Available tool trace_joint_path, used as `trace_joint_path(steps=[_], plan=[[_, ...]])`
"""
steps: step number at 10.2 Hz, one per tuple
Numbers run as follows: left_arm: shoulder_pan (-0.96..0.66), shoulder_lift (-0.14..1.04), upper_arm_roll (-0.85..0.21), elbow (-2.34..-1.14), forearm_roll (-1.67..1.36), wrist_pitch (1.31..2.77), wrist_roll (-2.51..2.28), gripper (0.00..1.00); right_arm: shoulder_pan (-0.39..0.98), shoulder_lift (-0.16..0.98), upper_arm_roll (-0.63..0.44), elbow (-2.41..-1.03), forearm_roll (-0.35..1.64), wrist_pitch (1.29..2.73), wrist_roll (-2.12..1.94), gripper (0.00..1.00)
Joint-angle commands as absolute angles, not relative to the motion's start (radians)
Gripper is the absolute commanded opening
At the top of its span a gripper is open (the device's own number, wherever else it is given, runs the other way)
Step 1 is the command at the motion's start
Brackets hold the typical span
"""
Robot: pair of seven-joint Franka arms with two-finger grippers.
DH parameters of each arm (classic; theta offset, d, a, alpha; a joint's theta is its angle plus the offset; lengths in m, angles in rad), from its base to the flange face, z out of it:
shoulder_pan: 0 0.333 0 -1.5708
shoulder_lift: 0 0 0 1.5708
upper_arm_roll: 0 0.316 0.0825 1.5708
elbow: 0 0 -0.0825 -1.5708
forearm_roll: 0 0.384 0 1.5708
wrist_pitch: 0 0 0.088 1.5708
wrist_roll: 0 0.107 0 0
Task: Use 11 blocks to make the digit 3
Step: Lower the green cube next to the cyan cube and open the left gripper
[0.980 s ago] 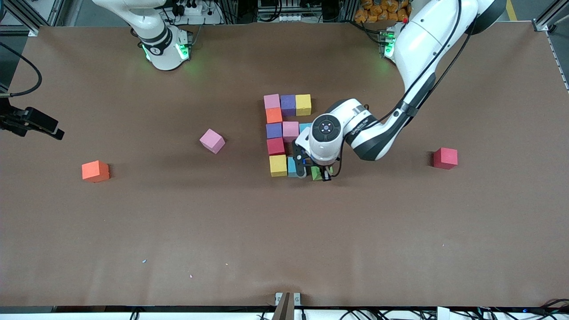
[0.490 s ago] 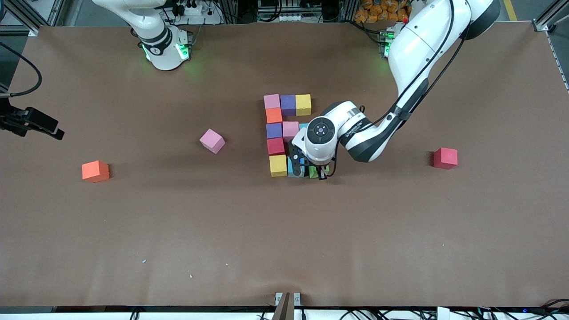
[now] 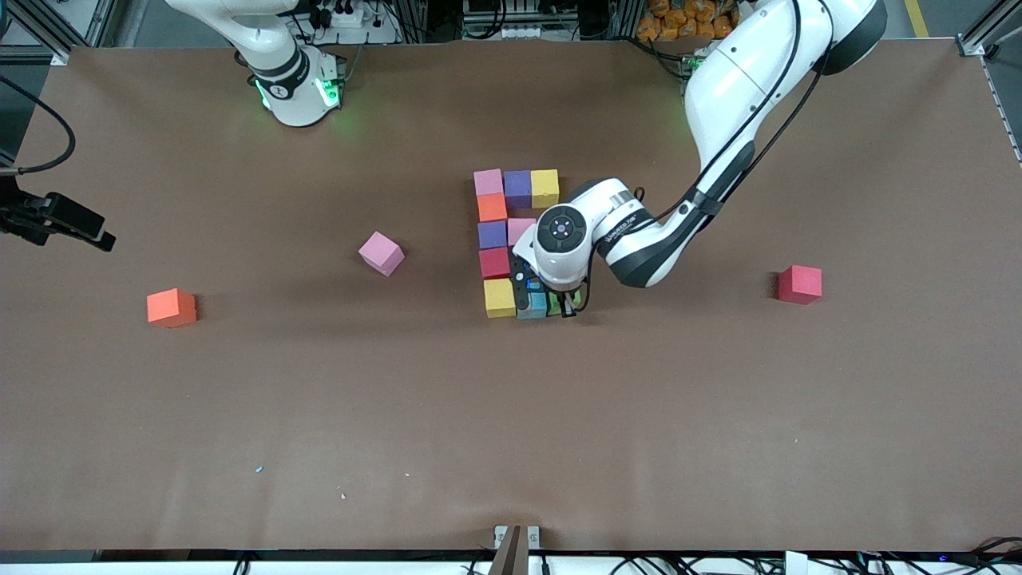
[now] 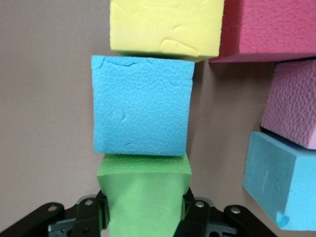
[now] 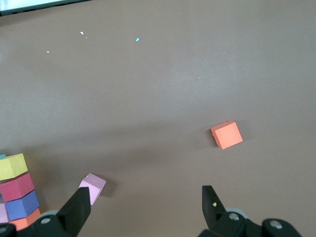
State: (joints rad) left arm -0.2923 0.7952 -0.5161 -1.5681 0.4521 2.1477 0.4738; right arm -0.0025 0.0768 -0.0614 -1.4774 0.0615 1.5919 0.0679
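Green foam block point(image 4: 144, 197), clenched in the left pincer point(image 4: 143, 217), has been carried over and lowered beside the light blue block point(image 4: 142, 106), closing the digit's bottom row. The left wrist view shows that most clearly. The right pincer point(image 5: 148, 207) waits released, over bare bench.

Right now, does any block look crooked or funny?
Yes. The loose pink block toward the right arm's end sits turned at an angle, unlike the squared-up blocks in the digit. The left gripper is shut on the green block, lowering it beside the light blue block. The right gripper waits open.
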Motion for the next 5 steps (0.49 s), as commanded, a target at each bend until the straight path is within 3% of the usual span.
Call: trace_joint_path(steps=[1, 5], plan=[[-0.317, 0.822, -0.500, -1.523, 0.469, 2.126, 0.469, 0.18, 0.002, 0.077, -0.064, -1.471, 0.067, 1.588, 0.077, 1.00], [-0.379, 0.824, -0.437, -1.513, 0.468, 2.128, 0.468, 0.22, 0.002, 0.077, -0.064, -1.471, 0.067, 1.588, 0.077, 1.00]])
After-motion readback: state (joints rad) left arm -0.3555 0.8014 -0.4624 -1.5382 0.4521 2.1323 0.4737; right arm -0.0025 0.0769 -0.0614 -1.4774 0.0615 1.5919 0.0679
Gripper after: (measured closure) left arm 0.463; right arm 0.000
